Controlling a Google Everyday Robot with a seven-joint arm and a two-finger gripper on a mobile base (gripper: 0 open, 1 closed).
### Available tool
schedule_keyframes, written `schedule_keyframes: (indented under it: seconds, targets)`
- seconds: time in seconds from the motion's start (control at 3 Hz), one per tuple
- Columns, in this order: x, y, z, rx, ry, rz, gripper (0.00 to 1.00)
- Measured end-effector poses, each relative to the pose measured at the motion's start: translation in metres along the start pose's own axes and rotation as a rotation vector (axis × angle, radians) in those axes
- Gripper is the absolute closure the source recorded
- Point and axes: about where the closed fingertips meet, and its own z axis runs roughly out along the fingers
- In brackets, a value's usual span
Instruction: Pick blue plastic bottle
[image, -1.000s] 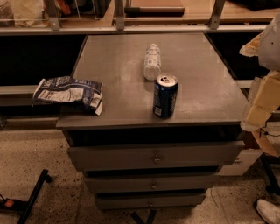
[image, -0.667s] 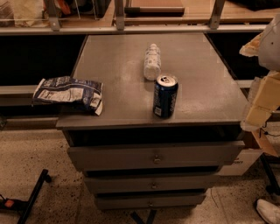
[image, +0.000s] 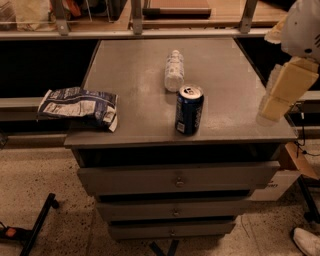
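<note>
While the gripper (image: 281, 94) hangs off the right edge of the cabinet top (image: 130, 75), well apart from everything on it, it is wide open.

The bottle (image: 174, 71) lies on its side toward the back middle of the top, with its cap pointing away from me. The can (image: 189, 109) stands upright just in front of it and a touch to the right. The bag (image: 80, 106) sits far off at the left front corner and is no worry.

I judge the reach has barely begun. I would carry the gripper in high from the right, behind the can, then descend and close across the bottle's width at mid-body. A low sweep would likely topple the can, and an off-centre squeeze could roll the bottle away.
</note>
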Motion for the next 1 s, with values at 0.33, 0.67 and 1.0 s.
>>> schedule_keyframes:
  seconds: [0.33,0.67,1.0]
  targets:
    - [-0.028,-0.019,0.004,0.019,-0.014,0.070,0.00]
    - [-0.054,-0.033,0.022,-0.002,-0.045,0.166,0.00]
    - [-0.090,-0.046,0.047,-0.032,-0.116,0.273,0.00]
